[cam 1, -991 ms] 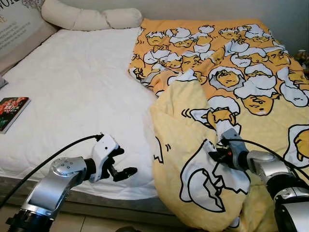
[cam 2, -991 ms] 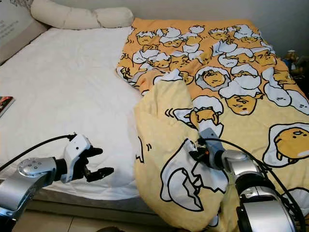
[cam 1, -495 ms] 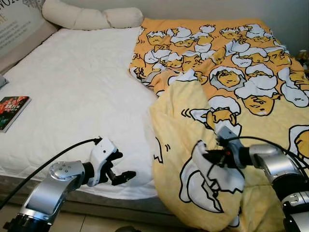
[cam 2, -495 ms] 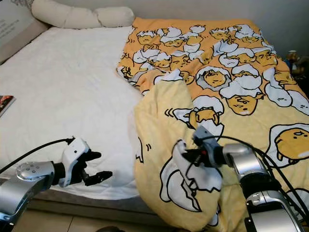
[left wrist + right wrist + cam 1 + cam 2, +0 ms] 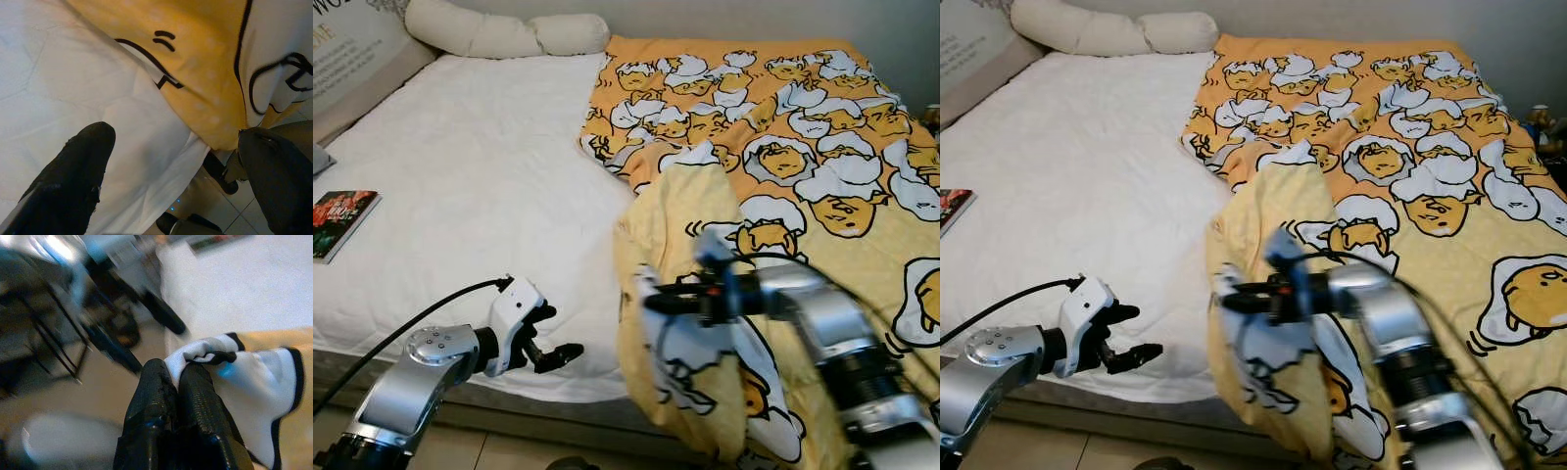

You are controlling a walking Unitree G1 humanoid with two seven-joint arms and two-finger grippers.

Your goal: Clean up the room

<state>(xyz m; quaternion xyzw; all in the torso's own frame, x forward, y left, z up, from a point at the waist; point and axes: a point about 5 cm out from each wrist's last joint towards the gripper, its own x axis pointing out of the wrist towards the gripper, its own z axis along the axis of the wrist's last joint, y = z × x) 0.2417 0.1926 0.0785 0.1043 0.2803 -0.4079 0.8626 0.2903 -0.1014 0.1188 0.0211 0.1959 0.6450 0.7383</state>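
A yellow blanket (image 5: pixel 783 127) printed with cartoon eggs covers the right half of the bed, its near part bunched and hanging over the front edge. My right gripper (image 5: pixel 649 300) is shut on a fold of this blanket and holds it lifted above the bed's front. In the right wrist view the gripper (image 5: pixel 174 373) pinches white fabric with a black outline. My left gripper (image 5: pixel 560 333) hovers open at the mattress's front edge, left of the blanket and holding nothing. The left wrist view shows its fingers (image 5: pixel 83 161) spread over the white sheet beside the blanket's edge (image 5: pixel 205 93).
The white mattress (image 5: pixel 480 186) is bare on its left half. A book (image 5: pixel 337 223) lies near its left edge. A long cream pillow (image 5: pixel 499 34) rests at the head. A printed pillow (image 5: pixel 347 54) leans at the far left. Tiled floor runs below the bed front.
My right gripper has swung leftward, dragging the pinched blanket fold up and toward the bed's middle. The left gripper has barely moved.
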